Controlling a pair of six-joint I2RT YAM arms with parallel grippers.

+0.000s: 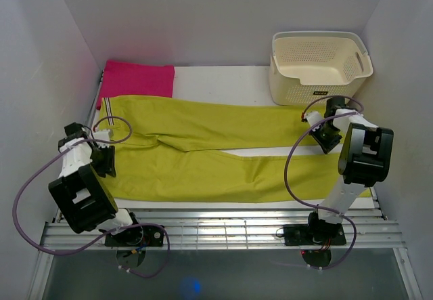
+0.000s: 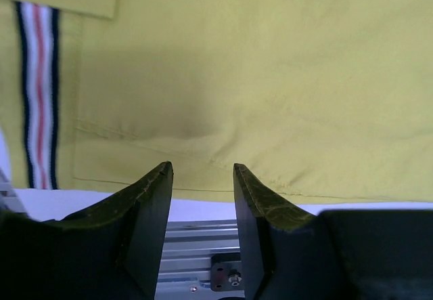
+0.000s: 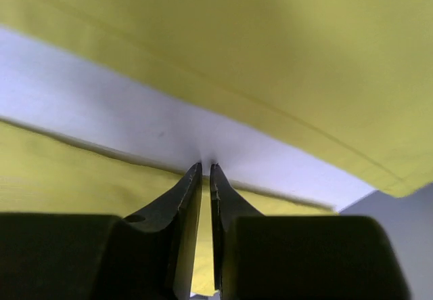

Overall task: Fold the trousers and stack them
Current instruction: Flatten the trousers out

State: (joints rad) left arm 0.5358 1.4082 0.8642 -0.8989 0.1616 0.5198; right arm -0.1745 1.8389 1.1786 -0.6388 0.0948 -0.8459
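Lime-green fabric trousers (image 1: 203, 154) lie flat, waistband just ahead of the spread, empty left gripper (image 2: 201, 170), leg ends beneath the right gripper (image 3: 206, 166), whose jaws sit almost pressed together at a leg's edge; whether they nip cloth is unclear. The cloth looks light, limp, crease-prone: best pinched at waistband and hems. The dark label (image 1: 319, 92) on the cream perforated basket (image 1: 298, 83) is unreadable.

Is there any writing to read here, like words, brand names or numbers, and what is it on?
Dark label on the near wall of the cream basket: the only possible text, too small to read.
Yellow-green trousers: no writing. Their side stripe is only a pattern of dark, white and red bands.
Pink cloth: no writing seen.
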